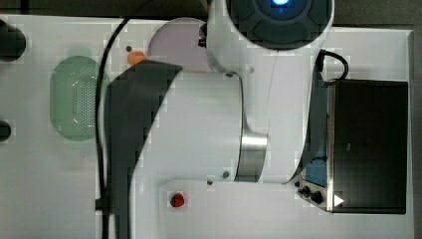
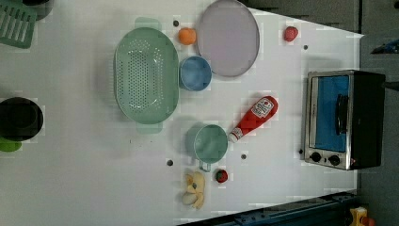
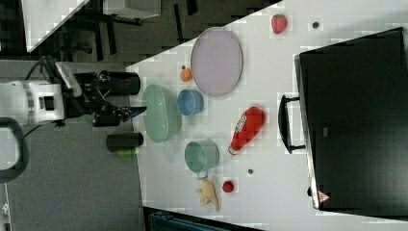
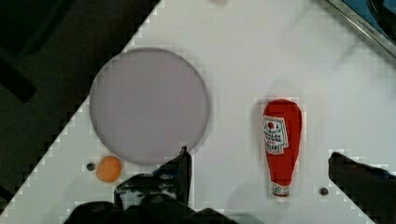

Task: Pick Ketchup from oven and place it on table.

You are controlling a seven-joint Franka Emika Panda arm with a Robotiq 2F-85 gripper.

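In the top view, much of the desk [image 1: 45,174] is covered by the white robot arm [image 1: 199,124]. The oven [image 1: 368,147] is seen at the top view's right, its black top facing the camera. A green colander [image 1: 74,97] lies at the top view's left, and a strawberry [image 1: 177,200] sits near the lower edge.

In the left view, the ketchup bottle [image 2: 254,117] is seen lying on its side on the desk, between a green cup [image 2: 211,143] and the oven, whose door is closed. A blue bowl [image 2: 195,73], a grey plate [image 2: 228,37] and an orange ball [image 2: 187,36] are placed near the colander. A banana [image 2: 195,189] lies beside the strawberry.

In the right view, the end effector [image 3: 137,111] is held off the desk's edge, apart from the bottle, which rests in front of the oven handle [image 3: 286,124].

In the wrist view, the end effector's fingers [image 4: 180,170] are spread wide with nothing between them. The bottle lies flat on the desk between them, cap toward the camera, and the plate and ball are seen beside it.
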